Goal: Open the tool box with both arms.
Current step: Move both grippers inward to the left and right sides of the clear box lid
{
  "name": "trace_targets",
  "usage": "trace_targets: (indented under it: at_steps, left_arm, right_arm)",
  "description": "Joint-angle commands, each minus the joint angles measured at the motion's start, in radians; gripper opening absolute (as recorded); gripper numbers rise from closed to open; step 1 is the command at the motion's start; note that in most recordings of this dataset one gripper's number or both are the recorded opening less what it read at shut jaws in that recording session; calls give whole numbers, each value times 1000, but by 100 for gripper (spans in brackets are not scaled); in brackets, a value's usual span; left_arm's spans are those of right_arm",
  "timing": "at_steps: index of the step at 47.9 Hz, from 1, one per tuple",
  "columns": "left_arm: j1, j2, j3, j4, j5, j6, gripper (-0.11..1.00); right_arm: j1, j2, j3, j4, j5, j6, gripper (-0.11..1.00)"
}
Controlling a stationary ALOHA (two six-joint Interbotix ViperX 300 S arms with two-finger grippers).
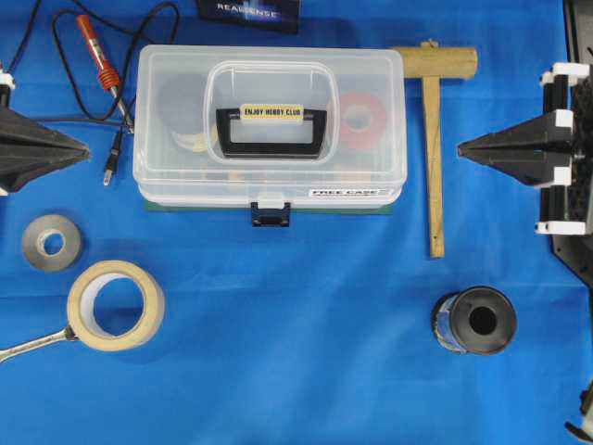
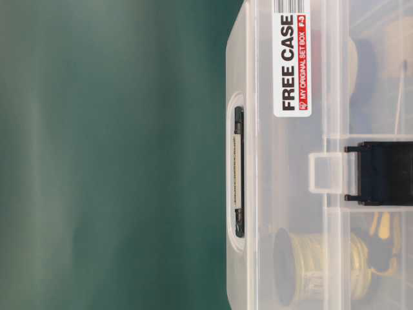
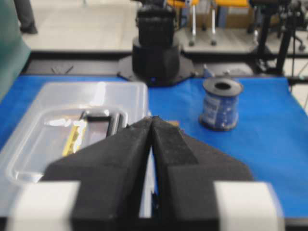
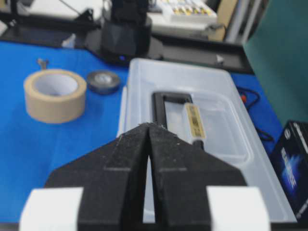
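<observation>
1. Clear plastic tool box [image 1: 269,125] at the upper middle of the blue counter [image 1: 296,371] from overhead, lid down, dark blue latch [image 1: 270,217] fastened at the near edge; long axis running left to right, black handle [image 1: 271,132] lying flat along it, latch side facing the bottom of the view. Left tool [image 1: 85,148] well apart from the left end, right tool [image 1: 461,149] well apart from the right end past the wooden mallet [image 1: 434,139]; fingers of both pressed together to a point, holding nothing

2. Table-level view turned sideways: tool box wall [image 2: 258,161] close up, "FREE CASE" sticker [image 2: 292,64] beside the latch [image 2: 381,173], clasp hooked over its clear tab, spooled wire dimly visible inside

3. Left wrist view: left tool [image 3: 153,118] closed to a slit and empty, box lid [image 3: 96,101] ahead and left, blue-labelled spool [image 3: 220,103] to the right

4. Right wrist view: right tool [image 4: 148,125] likewise closed and empty, lid [image 4: 211,96] straight ahead, masking tape roll [image 4: 54,94] off left

5. Judged stiff but smooth and slippery, fairly light, likely to slide on the cloth if pushed from one side only; best hold: one tool pinning the lid or body, the other flicking the latch up, then lifting the lid's front lip
</observation>
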Motion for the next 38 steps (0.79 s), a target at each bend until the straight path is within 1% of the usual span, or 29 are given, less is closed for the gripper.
trace_targets:
  at_steps: [1, 3, 5, 11, 13, 15, 18, 27, 33, 38]
  left_arm:
    - [3, 9, -20, -2, 5, 0, 13]
    - [3, 11, -20, -3, 6, 2, 25]
    - [3, 12, -18, -2, 8, 5, 37]
    - [3, 15, -18, -2, 41, 17, 74]
    - [3, 14, -17, -2, 61, 23, 83]
    - [3, 14, -17, -2, 75, 25, 89]
    - [3, 14, -17, -2, 87, 26, 93]
    - [15, 14, -18, -2, 97, 31, 93]
    - [66, 28, -15, -2, 149, 41, 93]
    - [130, 57, -15, -2, 253, 43, 93]
  right_arm:
    - [-2, 6, -28, 3, 11, 2, 2]
    - [-2, 8, -28, 3, 20, 3, 10]
    - [-3, 11, -26, 3, 32, 2, 20]
    - [-3, 23, -25, 3, 74, 2, 57]
    - [-2, 26, -25, 3, 89, 2, 70]
    - [-3, 26, -26, 3, 101, 2, 79]
    - [-3, 25, -26, 3, 112, 2, 87]
    - [-17, 25, -26, 3, 127, 2, 88]
    - [-64, 44, -21, 3, 158, 2, 88]
    - [-124, 72, -18, 3, 204, 2, 88]
